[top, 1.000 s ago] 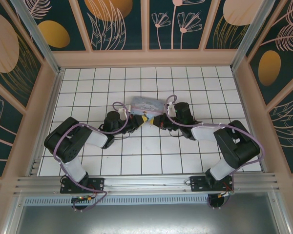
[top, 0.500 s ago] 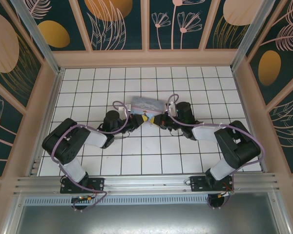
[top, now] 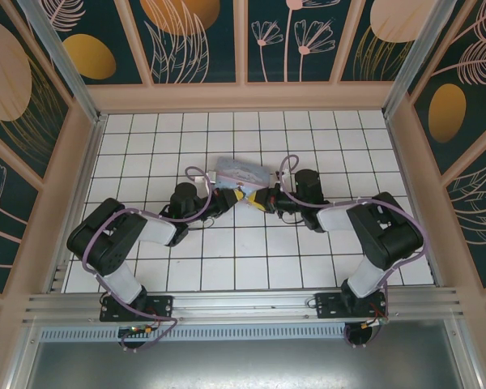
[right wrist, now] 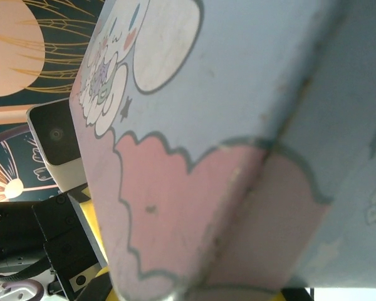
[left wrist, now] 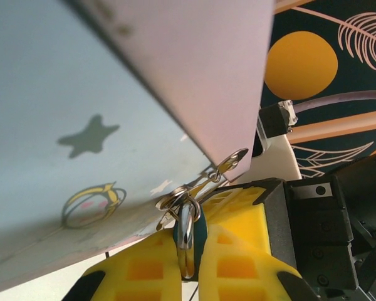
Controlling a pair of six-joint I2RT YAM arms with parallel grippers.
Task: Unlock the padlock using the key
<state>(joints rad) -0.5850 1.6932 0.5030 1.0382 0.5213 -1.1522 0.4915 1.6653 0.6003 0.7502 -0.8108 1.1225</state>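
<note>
The white tiled table (top: 146,146) carries a pale blue cartoon-printed tin (top: 243,172) at its middle, and both arms reach in to meet at the tin's near edge. The left gripper (top: 232,198) comes from the left. Its yellow fingers (left wrist: 150,269) are pressed narrow on the padlock (left wrist: 187,233), whose silvery shackle seems linked to the tin's hasp (left wrist: 230,162). The right gripper (top: 257,199) sits just right of it with its jaws fully closed; the tin hides whether it pinches the key. The padlock looks small, hard, light and slick, and free to swing. It is likely best held by the flat sides of its teal body, leaving the keyhole free. The key, thin and stiff, is probably best pinched by its bow.
</note>
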